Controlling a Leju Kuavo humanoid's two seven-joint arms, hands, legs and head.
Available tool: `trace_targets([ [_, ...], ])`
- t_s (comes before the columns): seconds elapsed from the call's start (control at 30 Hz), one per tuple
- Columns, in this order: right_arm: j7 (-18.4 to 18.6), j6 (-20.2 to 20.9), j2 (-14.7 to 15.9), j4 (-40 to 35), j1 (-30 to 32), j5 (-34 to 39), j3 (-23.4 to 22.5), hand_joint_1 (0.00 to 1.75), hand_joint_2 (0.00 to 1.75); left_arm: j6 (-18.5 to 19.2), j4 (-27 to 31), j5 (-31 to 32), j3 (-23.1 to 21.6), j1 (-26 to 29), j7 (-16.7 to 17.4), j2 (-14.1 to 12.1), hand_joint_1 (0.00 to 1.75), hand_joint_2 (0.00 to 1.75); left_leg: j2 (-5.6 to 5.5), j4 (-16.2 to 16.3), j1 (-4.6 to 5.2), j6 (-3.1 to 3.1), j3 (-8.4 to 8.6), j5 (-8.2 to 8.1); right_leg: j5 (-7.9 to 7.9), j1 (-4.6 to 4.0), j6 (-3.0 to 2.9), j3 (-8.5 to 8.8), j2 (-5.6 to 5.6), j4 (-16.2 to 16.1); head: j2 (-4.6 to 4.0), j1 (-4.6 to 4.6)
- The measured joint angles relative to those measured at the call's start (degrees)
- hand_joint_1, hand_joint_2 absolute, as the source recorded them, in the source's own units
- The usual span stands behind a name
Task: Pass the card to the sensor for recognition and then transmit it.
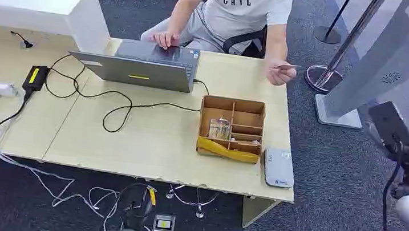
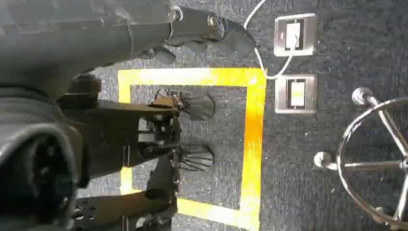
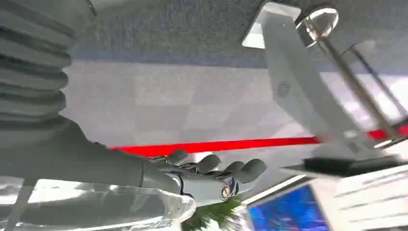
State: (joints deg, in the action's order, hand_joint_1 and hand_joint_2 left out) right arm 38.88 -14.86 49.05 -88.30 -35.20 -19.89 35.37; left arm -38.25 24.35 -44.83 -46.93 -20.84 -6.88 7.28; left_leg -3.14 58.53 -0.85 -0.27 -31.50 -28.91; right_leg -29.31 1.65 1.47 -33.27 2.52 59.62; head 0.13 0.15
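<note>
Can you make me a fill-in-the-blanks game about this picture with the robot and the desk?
1. The person behind the table holds up a ____ in one hand.
2. The wooden box stands on the table in front of the grey ____.
3. The flat grey sensor lies right next to the wooden ____.
4. On the floor by the left hand, yellow tape makes a ____ shape.

Missing words: card; laptop; box; square

At frame centre we saw a laptop [image 1: 141, 66] on the surface [image 1: 147, 149], a divided wooden box [image 1: 231, 128] right of it, and a black cable [image 1: 112, 106] looping between.
</note>
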Motion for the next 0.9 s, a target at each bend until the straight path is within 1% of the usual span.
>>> trace_targets([
  [0.07, 0.19, 1.05, -0.65, -0.61, -0.98, -2.16, 3.25, 0.00, 1.75, 0.00, -0.17, 0.00, -0.26, -0.03, 0.02, 0.39, 0.00, 0.00, -0.01, 0.00, 0.00, 0.00, 0.00, 0.00, 0.00, -0.01, 0.00, -0.01, 0.01, 0.00, 0.00, 0.00],
  [0.2, -0.46, 1.61, -2.27, -0.68, -2.76, -4.28, 8.27, 0.00, 1.75, 0.07, -0.33, -0.07, -1.27, -0.32, 0.02, 0.72, 0.00, 0.00, -0.01, 0.00, -0.03, 0.00, -0.01, 0.01, 0.00, -0.03, 0.00, -0.02, 0.01, 0.00, 0.00, -0.02],
  [0.37, -1.88, 1.79, -4.53, -0.43, -3.85, -5.81, 12.30, 0.00, 1.75, 0.09, -0.61, 0.22, -1.75, -1.14, 0.09, 1.03, 0.00, 0.00, -0.01, 0.00, -0.03, -0.01, -0.01, 0.01, 0.00, -0.04, 0.00, -0.02, 0.01, 0.00, 0.00, 0.00],
  [0.53, -2.56, 1.57, -6.91, 0.48, -4.33, -6.68, 14.57, 0.00, 1.75, 0.22, -0.94, 0.37, -2.84, -1.81, 2.34, 1.03, 0.00, 0.00, -0.02, 0.00, -0.03, -0.01, -0.03, 0.01, 0.00, -0.04, 0.00, -0.04, 0.01, 0.00, 0.00, 0.00],
  [0.9, -3.52, 0.67, -10.53, 3.37, -6.21, -10.27, 17.87, 0.00, 1.75, 0.39, -1.25, 0.61, -4.02, -2.47, 3.34, 1.22, 0.00, 0.00, 0.00, 0.00, -0.03, -0.01, -0.03, 0.01, 0.00, -0.04, 0.00, -0.06, 0.01, 0.00, 0.00, 0.00],
])
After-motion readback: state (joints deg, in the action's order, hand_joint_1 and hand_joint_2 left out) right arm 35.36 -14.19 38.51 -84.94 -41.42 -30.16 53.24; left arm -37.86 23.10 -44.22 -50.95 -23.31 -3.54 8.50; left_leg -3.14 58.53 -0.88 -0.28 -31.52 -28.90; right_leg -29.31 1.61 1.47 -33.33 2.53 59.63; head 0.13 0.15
